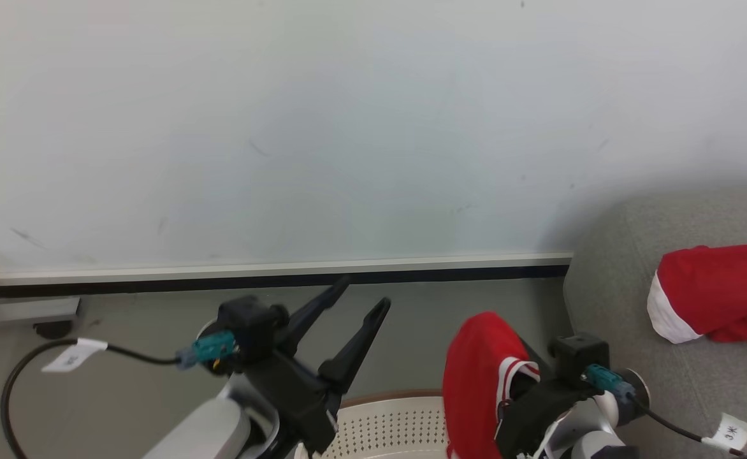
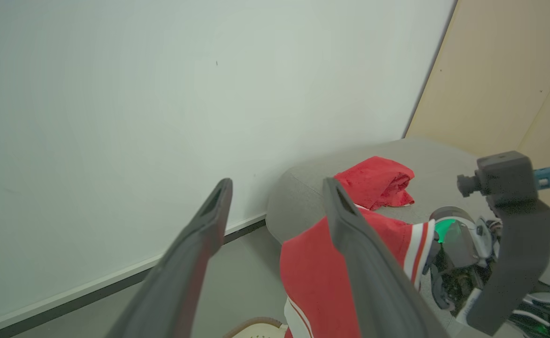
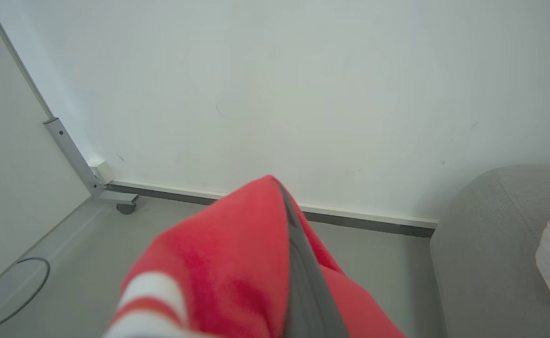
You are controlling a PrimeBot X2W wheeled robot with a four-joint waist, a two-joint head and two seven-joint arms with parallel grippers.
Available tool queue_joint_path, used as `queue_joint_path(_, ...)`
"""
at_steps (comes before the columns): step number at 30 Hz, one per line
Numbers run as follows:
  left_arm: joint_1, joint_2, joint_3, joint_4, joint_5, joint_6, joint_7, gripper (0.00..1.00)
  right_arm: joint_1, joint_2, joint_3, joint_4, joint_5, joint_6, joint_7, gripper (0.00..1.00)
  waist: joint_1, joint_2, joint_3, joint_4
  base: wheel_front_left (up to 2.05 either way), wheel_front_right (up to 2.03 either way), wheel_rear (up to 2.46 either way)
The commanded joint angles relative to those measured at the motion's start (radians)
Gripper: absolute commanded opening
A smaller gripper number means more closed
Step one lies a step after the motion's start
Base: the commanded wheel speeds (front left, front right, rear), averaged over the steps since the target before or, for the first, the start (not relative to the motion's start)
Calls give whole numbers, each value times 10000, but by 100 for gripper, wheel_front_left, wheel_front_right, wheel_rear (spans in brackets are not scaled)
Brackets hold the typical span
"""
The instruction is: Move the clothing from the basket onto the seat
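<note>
Two bright red soft-fabric garments with white bands are being entered. Of these, garment one (image 1: 724, 293) is lying crumpled on the large light grey woven-fabric sofa (image 1: 609, 299), set back from its rounded end edge. Meanwhile, garment two (image 1: 475, 382) is hanging over the right gripper (image 3: 286, 206), whose dark fingers are pressing together on a fold of it. It is hanging above the rim of the cream-white perforated plastic laundry basket (image 1: 386, 427), just short of that sofa edge. Its lower end is running out of the head view, so whether it is clearing the brown rim band cannot be told. The left gripper (image 1: 364, 294) is hovering near the basket's rim, fingers spread wide, carrying nothing.

Hazards, as judged:
- Garment two is looking draped more than clamped, so a quick swing could be shaking it loose onto the floor between basket and sofa edge.
- A trailing end could be snagging on the basket's rim and dragging the basket.
- A release short of the sofa's rounded edge could be letting the fabric slide off.
</note>
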Motion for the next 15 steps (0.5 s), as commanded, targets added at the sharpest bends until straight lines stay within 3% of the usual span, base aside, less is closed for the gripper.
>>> queue_joint_path(1, 447, 104, 22, 137, -166, -64, -213, 100, 141, -84, -108, -230, -91, 1, 20, 0, 0, 0, -5, -170, 0, 0, 0)
queue_joint_path(15, 2318, 701, 292, 592, -93, -21, -1643, 100, 473, -478, -405, -2661, -157, 1, 1177, 0, 0, 0, 346, -1603, 0, 0, 0)
